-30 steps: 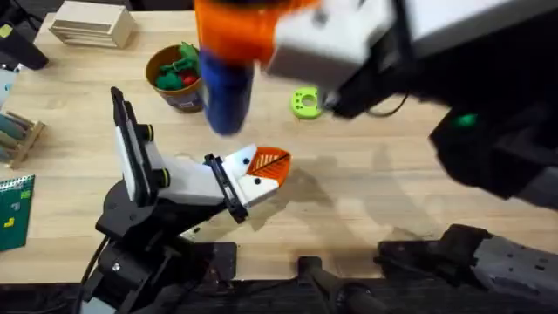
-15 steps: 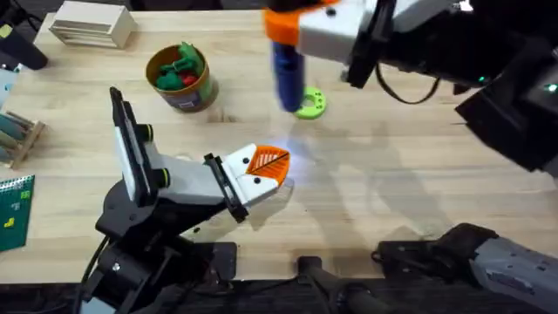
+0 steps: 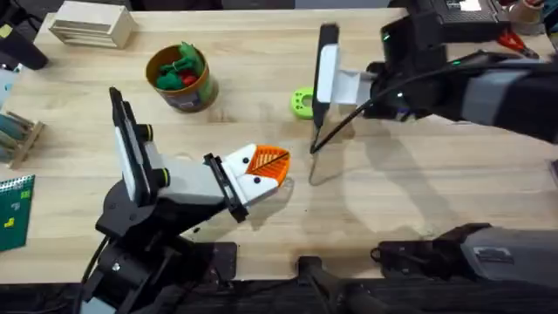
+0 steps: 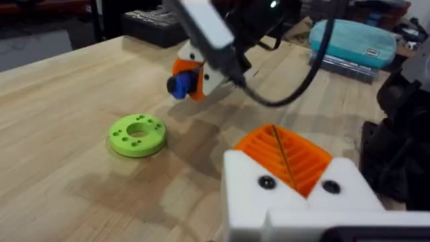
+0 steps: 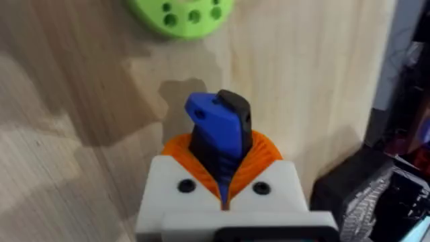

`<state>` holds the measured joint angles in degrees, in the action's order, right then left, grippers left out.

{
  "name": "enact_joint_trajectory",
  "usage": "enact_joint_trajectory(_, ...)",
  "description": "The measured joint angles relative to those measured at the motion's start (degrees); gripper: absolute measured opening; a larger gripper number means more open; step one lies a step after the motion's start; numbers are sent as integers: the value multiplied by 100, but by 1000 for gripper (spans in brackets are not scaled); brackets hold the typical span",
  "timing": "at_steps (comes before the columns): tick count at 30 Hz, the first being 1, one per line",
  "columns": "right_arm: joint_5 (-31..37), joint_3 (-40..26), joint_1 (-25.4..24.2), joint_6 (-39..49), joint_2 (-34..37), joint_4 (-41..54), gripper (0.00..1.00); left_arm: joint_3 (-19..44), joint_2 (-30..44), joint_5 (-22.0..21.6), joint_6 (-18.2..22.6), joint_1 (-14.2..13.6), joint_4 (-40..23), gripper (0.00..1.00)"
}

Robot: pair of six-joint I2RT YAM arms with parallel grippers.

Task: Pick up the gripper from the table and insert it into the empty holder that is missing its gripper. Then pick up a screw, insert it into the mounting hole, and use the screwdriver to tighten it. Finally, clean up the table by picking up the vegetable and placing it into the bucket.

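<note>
My right gripper (image 3: 324, 80) points down at the table just right of the lime-green ring (image 3: 302, 103). It is shut on the blue screwdriver (image 5: 218, 134), which sits upright between its orange pads (image 5: 176, 153); the left wrist view shows that gripper (image 4: 191, 75) and the screwdriver (image 4: 179, 85) low over the wood. My left gripper (image 3: 266, 166) rests shut near the table's middle, both white holder blocks (image 4: 295, 195) carrying orange pads (image 4: 282, 153). The tan bucket (image 3: 200, 87) at the back left holds leafy green and red toys. The loose gripper piece, the screw and the vegetable are out of view.
A pale wooden block (image 3: 91, 24) lies at the back left corner. A small wooden rack (image 3: 17, 135) and a green card (image 3: 13, 205) line the left edge. A teal case (image 4: 353, 40) sits beyond the right arm. Bare wood spreads across the middle and right.
The right arm has dropped from close under the camera and swung right with the screwdriver, now low beside the green ring. The left arm has not moved.
</note>
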<state>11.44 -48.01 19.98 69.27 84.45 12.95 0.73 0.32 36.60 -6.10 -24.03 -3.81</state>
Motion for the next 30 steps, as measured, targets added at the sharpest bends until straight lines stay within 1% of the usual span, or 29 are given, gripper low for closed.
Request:
enact_joint_trajectory(5, 144, 0, -3, 215, 543, -4, 31, 0, 0, 0, -1, 0, 0, 5)
enact_joint_trajectory(6, 154, 0, -3, 233, 617, 1, 51, 0, -1, 0, 1, 0, 0, 5)
enact_joint_trajectory(7, 173, 0, -3, 240, 670, 18, 156, 0, 0, 0, 1, 0, 1, 5)
enact_joint_trajectory(8, 279, -95, -2, 232, 664, -51, 587, 0, 0, 0, 0, 0, 0, 5)
enact_joint_trajectory(9, 375, -166, -8, -49, 651, -58, 963, 0, 0, 0, 1, 0, 2, 5)
enact_joint_trajectory(11, 397, -181, -8, -344, 628, 34, 985, 0, 0, -2, 1, 0, 0, 5)
enact_joint_trajectory(15, 420, -181, -12, -1236, 547, 284, 987, 0, 0, -2, 1, 0, 1, 5)
enact_joint_trajectory(16, 397, -181, -12, -1998, 398, 614, 989, 0, 0, -2, 1, 0, 2, 6)
enact_joint_trajectory(17, 392, -181, -12, -2265, 319, 717, 989, 0, 0, -2, 11, 0, 2, 45)
enact_joint_trajectory(19, 389, -184, -12, -2776, 124, 914, 989, 0, 0, -16, 9, 0, 2, 315)
enact_joint_trajectory(21, 383, -194, -12, -3266, -138, 1159, 989, 0, 0, -20, 1, 0, 2, 647)
enact_joint_trajectory(22, 368, -235, -12, -3859, -565, 1465, 989, 0, 0, -20, -14, 0, 2, 972)
enact_joint_trajectory(23, 193, -273, -12, -4413, -1119, 1635, 990, 0, 0, -22, -14, 0, 2, 985)
enact_joint_trajectory(24, 103, -278, -12, -4536, -1279, 1651, 990, 0, -2, -22, -14, 0, 2, 987)
enact_joint_trajectory(25, -310, -293, -12, -4856, -1872, 1670, 990, 0, 0, -42, -14, 0, 11, 986)
enact_joint_trajectory(28, -678, -310, -12, -5021, -2334, 1681, 990, -4, -2, -95, -14, 0, 75, 986)
enact_joint_trajectory(30, -844, -327, -12, -5141, -2569, 1717, 990, 7, -1, -206, -11, 0, 87, 987)
